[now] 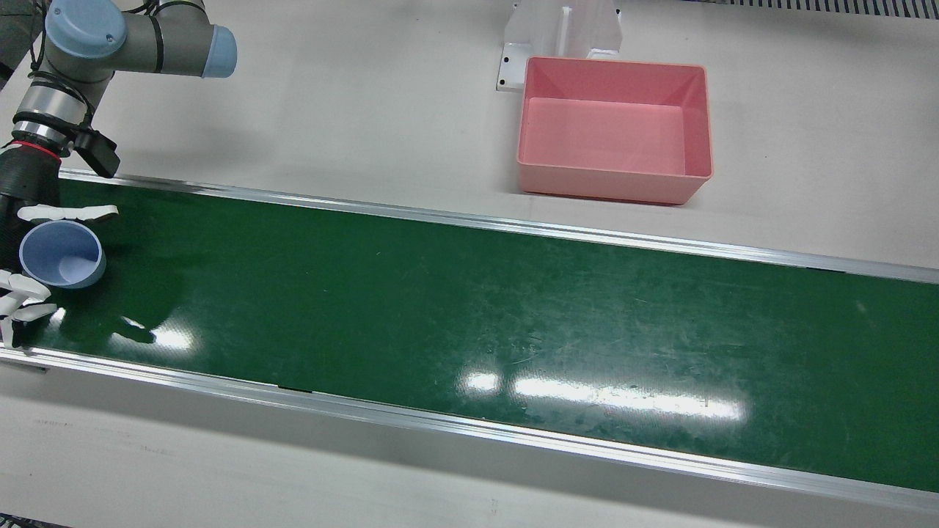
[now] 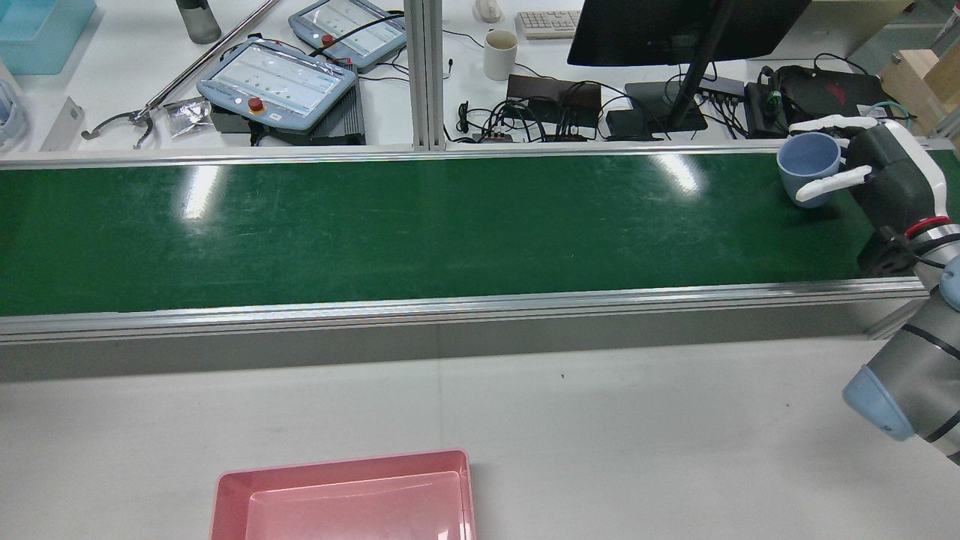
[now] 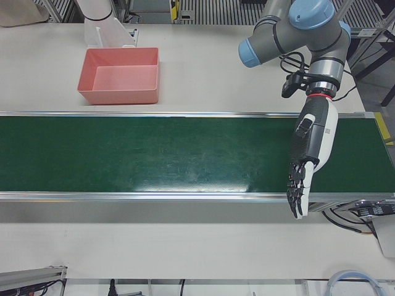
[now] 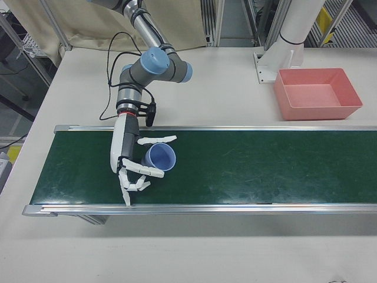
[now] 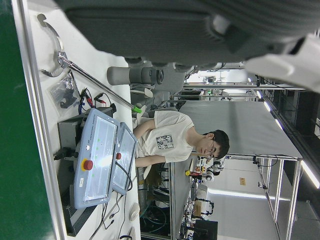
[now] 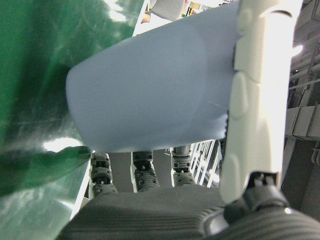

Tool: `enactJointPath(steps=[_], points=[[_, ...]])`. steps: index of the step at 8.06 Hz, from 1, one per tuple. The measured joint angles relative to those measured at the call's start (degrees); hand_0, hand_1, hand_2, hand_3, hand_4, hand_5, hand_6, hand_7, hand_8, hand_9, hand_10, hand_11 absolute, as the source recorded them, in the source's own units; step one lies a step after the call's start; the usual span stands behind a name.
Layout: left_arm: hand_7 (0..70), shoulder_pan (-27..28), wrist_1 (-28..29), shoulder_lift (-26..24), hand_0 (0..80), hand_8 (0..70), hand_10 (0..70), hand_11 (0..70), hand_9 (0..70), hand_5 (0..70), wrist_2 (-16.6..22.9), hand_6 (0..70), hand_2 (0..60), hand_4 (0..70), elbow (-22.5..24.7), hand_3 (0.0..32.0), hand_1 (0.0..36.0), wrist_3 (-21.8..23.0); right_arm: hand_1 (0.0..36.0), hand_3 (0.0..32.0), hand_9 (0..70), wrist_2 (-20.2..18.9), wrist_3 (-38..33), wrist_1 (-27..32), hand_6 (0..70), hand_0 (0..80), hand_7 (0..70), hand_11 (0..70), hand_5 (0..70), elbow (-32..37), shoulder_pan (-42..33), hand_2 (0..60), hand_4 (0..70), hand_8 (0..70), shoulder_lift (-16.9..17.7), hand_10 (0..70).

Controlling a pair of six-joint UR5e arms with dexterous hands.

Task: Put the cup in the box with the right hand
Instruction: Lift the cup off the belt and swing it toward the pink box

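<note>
A light blue cup (image 4: 159,158) is at the right-arm end of the green belt (image 4: 247,168). My right hand (image 4: 125,154) is shut on it, thumb on one side and a finger on the other, the remaining fingers spread. The cup is slightly tilted and looks just off the belt in the rear view (image 2: 808,163). It fills the right hand view (image 6: 150,85). The pink box (image 1: 615,185) sits empty on the white table beyond the belt, far from the cup. My left hand (image 3: 311,148) is open and flat over the other end of the belt.
The belt has raised aluminium rails (image 1: 469,220) along both edges. A white pedestal (image 1: 561,33) stands right behind the pink box. Teach pendants (image 2: 277,79), cables and a monitor lie on the operators' desk past the belt.
</note>
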State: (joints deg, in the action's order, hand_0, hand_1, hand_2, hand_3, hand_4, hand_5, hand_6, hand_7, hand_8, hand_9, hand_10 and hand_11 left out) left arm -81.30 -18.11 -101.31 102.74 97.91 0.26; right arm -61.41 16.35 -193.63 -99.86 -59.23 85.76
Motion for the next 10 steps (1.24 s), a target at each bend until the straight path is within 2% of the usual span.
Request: enactJointPath(steps=[1, 3, 4, 6, 8, 9, 10], points=[[0.0, 0.0, 0.0, 0.0, 0.0, 0.0, 0.0, 0.0, 0.0, 0.0, 0.0, 0.0, 0.0, 0.0, 0.0, 0.0, 0.0, 0.0, 36.0, 0.0, 70.0, 0.0, 0.2, -1.3, 56.8, 80.0, 70.0, 70.0, 31.9, -1.2, -1.0, 60.0, 70.0, 70.0, 0.1, 70.0], [0.0, 0.0, 0.0, 0.0, 0.0, 0.0, 0.0, 0.0, 0.0, 0.0, 0.0, 0.0, 0.0, 0.0, 0.0, 0.0, 0.0, 0.0, 36.0, 0.0, 70.0, 0.0, 2.1, -2.1, 58.7, 80.0, 70.0, 70.0, 34.1, -4.5, -3.9, 60.0, 55.1, 70.0, 0.3, 70.0], [0.0, 0.0, 0.0, 0.0, 0.0, 0.0, 0.0, 0.0, 0.0, 0.0, 0.0, 0.0, 0.0, 0.0, 0.0, 0.0, 0.0, 0.0, 36.0, 0.0, 70.0, -0.1, 2.9, -2.2, 57.9, 80.0, 70.0, 70.0, 34.1, -5.9, -4.9, 60.0, 52.7, 70.0, 0.3, 70.0], [0.0, 0.0, -0.1, 0.0, 0.0, 0.0, 0.0, 0.0, 0.0, 0.0, 0.0, 0.0, 0.0, 0.0, 0.1, 0.0, 0.0, 0.0, 36.0, 0.0, 70.0, -0.1, 3.6, -2.7, 56.8, 80.0, 70.0, 70.0, 33.8, -8.8, -5.2, 60.0, 50.9, 70.0, 0.2, 70.0], [0.0, 0.0, -0.1, 0.0, 0.0, 0.0, 0.0, 0.0, 0.0, 0.0, 0.0, 0.0, 0.0, 0.0, 0.1, 0.0, 0.0, 0.0, 36.0, 0.0, 70.0, 0.0, 5.4, -6.6, 56.3, 80.0, 70.0, 70.0, 33.7, -16.3, -4.1, 60.0, 51.5, 70.0, -0.1, 70.0], [0.0, 0.0, -0.1, 0.0, 0.0, 0.0, 0.0, 0.0, 0.0, 0.0, 0.0, 0.0, 0.0, 0.0, 0.1, 0.0, 0.0, 0.0, 36.0, 0.0, 70.0, 0.3, 6.8, -8.6, 56.1, 80.0, 70.0, 70.0, 33.6, -20.9, -2.2, 60.0, 53.5, 70.0, -0.7, 70.0], [0.0, 0.0, -0.1, 0.0, 0.0, 0.0, 0.0, 0.0, 0.0, 0.0, 0.0, 0.0, 0.0, 0.0, 0.1, 0.0, 0.0, 0.0, 36.0, 0.0, 70.0, 0.7, 8.7, -10.7, 56.0, 80.0, 70.0, 70.0, 33.1, -25.4, 0.8, 60.0, 58.5, 70.0, -1.6, 70.0]])
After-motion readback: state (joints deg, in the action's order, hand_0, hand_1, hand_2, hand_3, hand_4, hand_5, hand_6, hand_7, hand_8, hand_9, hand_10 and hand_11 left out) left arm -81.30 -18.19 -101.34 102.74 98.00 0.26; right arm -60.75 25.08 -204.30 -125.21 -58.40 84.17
